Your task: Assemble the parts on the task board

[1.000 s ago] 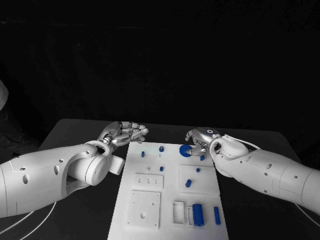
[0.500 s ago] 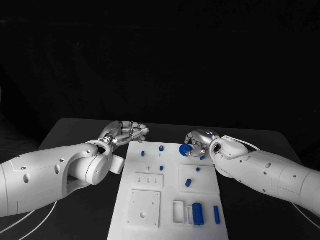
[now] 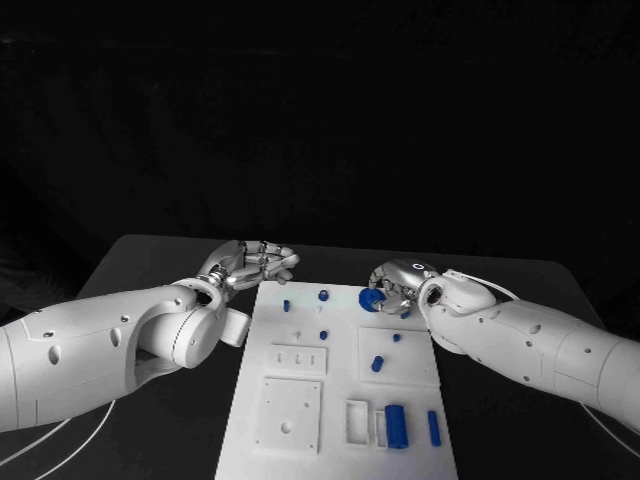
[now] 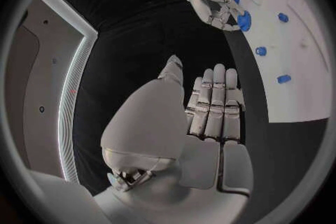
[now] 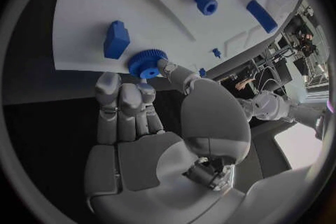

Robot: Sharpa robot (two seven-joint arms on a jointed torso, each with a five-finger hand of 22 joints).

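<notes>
Little has moved since the earlier frame: left hand (image 3: 248, 264) hovers empty, fingers loosely apart, beside the task board's (image 3: 299, 420) upper-left corner. At upper centre, right hand (image 3: 394, 287) pinches the blue gear (image 3: 371, 298). Grasping it seems underway; next, tighten the grip.

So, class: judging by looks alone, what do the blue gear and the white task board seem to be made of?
Blue gear: probably moulded or printed plastic; uniform matte blue, crisp fine teeth, no metallic glint. Task board: likely plastic too; flat matte white with recessed pockets, though the look alone can't settle it.
</notes>
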